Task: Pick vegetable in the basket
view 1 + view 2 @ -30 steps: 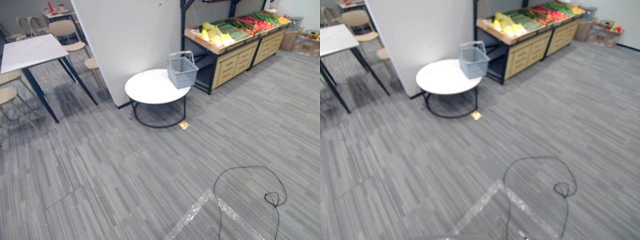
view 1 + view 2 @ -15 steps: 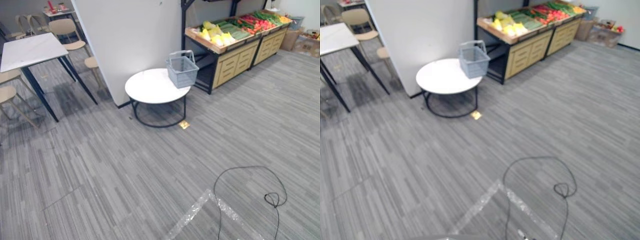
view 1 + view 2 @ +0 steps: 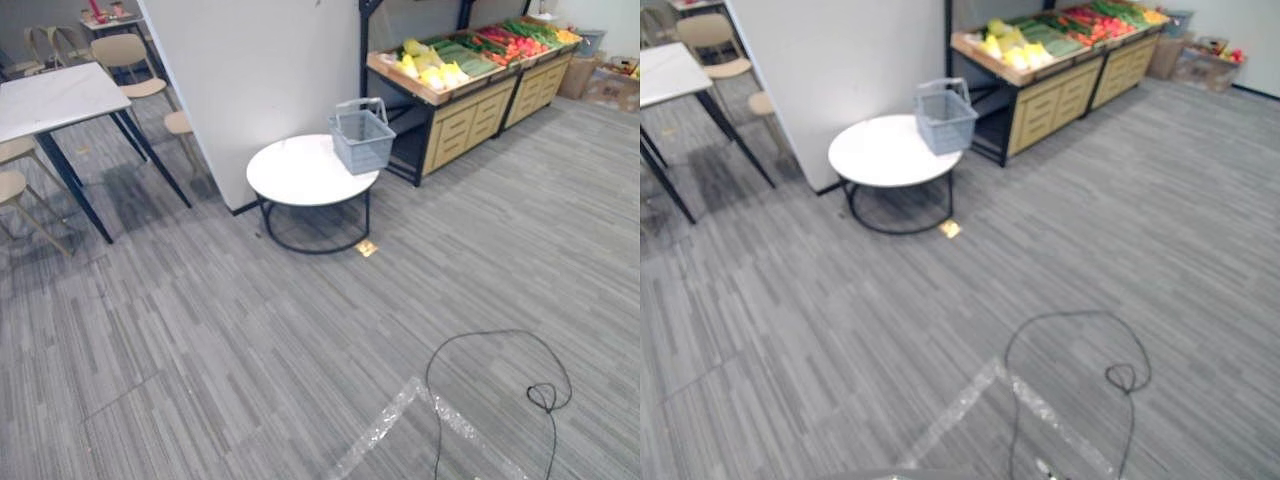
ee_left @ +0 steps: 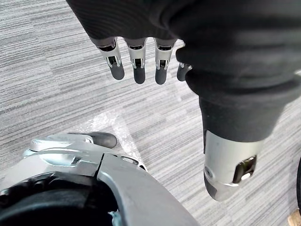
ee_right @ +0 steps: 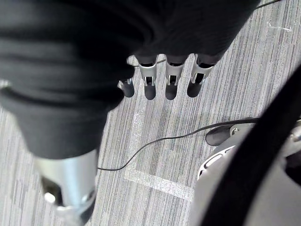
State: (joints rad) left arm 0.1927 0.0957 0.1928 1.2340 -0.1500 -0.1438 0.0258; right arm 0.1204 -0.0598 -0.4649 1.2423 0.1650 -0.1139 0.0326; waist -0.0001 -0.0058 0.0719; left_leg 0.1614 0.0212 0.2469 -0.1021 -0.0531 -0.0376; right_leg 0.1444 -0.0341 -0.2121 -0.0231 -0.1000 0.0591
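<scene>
Hanging over carpet (image 3: 250, 340), left hand (image 4: 139, 63) and right hand (image 5: 170, 81) are slack, empty; basket (image 3: 362, 141) tops round table (image 3: 292, 176).

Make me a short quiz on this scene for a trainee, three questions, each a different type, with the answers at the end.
1. True or false: the grey basket stands on the floor.
2. The vegetables lie on: A the round white table; B the wooden stand; C the floor.
3. What do the left hand and right hand hold?

Key
1. False: it stands on the round white table.
2. B.
3. Nothing: both hang above the floor with straight fingers.
</scene>
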